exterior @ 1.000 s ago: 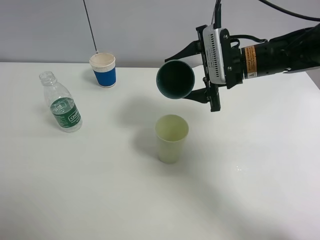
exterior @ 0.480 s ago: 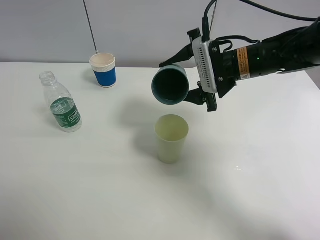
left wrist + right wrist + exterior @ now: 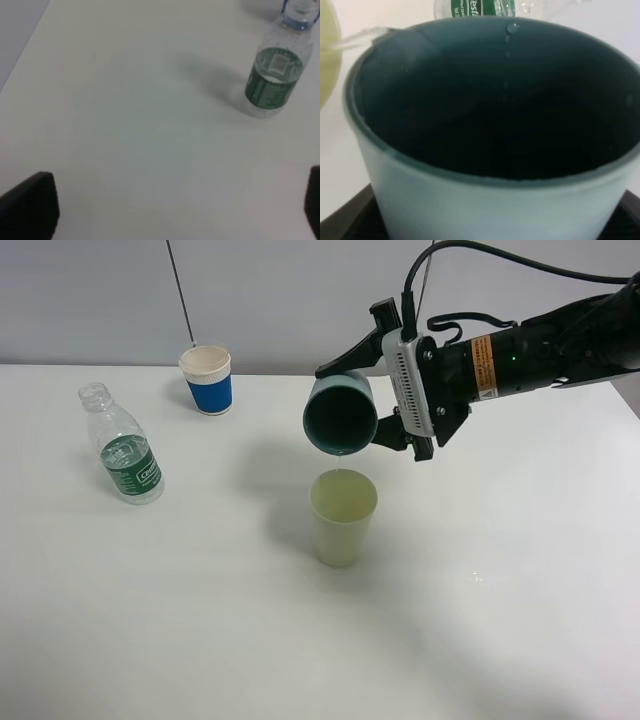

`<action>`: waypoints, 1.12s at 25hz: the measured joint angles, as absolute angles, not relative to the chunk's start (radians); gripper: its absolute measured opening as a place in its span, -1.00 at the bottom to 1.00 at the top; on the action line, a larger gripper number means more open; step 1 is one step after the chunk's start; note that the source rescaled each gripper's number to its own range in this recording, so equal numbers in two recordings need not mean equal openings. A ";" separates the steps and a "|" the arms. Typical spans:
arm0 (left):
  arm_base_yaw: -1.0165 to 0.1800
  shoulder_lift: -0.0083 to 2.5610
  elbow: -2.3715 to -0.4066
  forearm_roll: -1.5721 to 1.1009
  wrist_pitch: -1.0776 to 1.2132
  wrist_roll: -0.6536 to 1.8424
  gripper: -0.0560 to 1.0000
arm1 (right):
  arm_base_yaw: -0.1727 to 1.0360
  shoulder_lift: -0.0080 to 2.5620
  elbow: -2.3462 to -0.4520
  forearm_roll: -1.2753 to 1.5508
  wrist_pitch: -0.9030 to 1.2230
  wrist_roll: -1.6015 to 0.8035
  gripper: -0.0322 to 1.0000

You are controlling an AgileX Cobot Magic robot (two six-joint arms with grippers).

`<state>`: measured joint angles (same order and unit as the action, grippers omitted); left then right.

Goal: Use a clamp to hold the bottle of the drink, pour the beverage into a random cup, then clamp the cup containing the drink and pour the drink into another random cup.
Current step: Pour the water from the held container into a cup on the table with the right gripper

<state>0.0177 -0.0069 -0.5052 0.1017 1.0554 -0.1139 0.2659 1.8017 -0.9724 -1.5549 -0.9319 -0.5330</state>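
Above the middle of the white table (image 3: 200, 620), the right gripper (image 3: 372, 390) holds the teal-blue tumbler (image 3: 341, 418) clamped between its black fingers, one finger over the cup's upper side and one under it. The tumbler is tipped nearly onto its side, its open mouth turned toward the camera and slightly down, its base pointing up and away from the camera. Directly below its lowered rim stands the pale green tumbler (image 3: 343, 516), upright on the table and apart from the teal one, with a thin clear thread of liquid (image 3: 338, 472) showing between the two. The right wrist view looks into the dark teal inside, where droplets cling to the wall.

Off to the left of the table the drink bottle (image 3: 122, 447) stands upright, uncapped, well apart from both tumblers. Behind it, near the far edge, is a blue-and-white paper cup (image 3: 207, 379). The left gripper (image 3: 165, 210) has its fingers spread wide over bare table, the bottle ahead of it.
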 joint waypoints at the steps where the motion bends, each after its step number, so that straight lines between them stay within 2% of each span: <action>1: 0.018 -0.007 -0.505 0.102 1.055 -0.114 1.00 | 0.270 1.802 -0.972 -1.555 -0.932 -0.542 -0.87; 28: 0.018 -0.007 -0.505 0.102 1.055 -0.114 1.00 | 0.288 1.802 -0.972 -1.555 -0.883 -0.682 -0.87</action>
